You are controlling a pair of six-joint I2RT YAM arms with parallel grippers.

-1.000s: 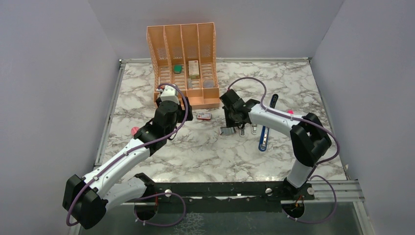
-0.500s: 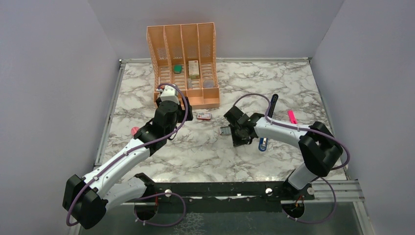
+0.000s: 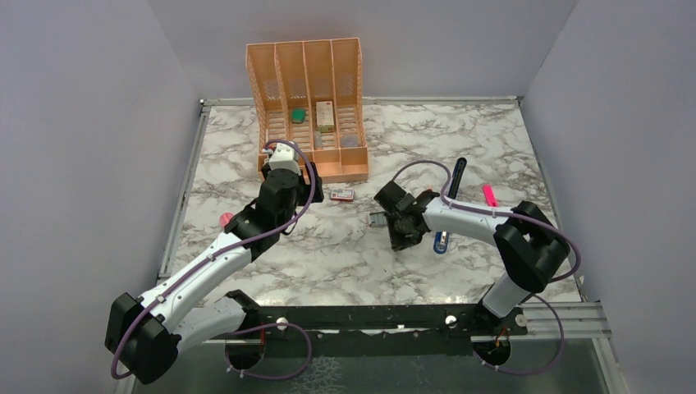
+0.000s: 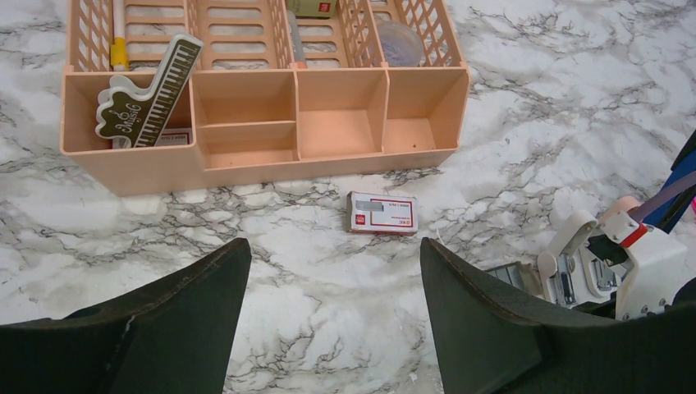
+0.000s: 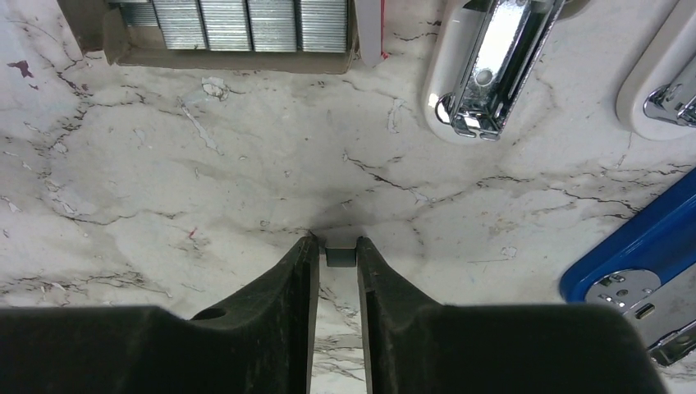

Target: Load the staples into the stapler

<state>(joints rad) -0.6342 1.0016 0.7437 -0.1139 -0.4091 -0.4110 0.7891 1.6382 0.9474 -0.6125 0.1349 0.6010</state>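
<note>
Pinching a small grey piece, most likely a short strip (image 5: 339, 256) of staples though the view is too tight to be sure, the right gripper (image 5: 335, 246) has its fingertips drawn close on it, low over the marble table (image 5: 205, 164). At 11 o'clock from it in the right wrist view the tray (image 5: 205, 56) lies flat, with the staples (image 5: 238, 20) in rows inside. At 1 o'clock lie two white pieces (image 5: 439, 74) with chrome inserts, side by side. The stapler (image 5: 648, 238) shows as a blue end at 3 o'clock, with a silver metal part at its near edge. In the top view it runs toward 12 o'clock from beside the right wrist, its black end farthest from the bases. A pink marker (image 3: 489, 195) lies at 3 o'clock of it, apart.

The left gripper (image 4: 332, 250) hangs with its fingers spread wide and nothing between them. At 3 o'clock of it lies the red-and-white sleeve (image 4: 382, 213). At 12 o'clock of that stands the orange organizer (image 4: 263, 156), with the sleeve just short of its front wall.
</note>
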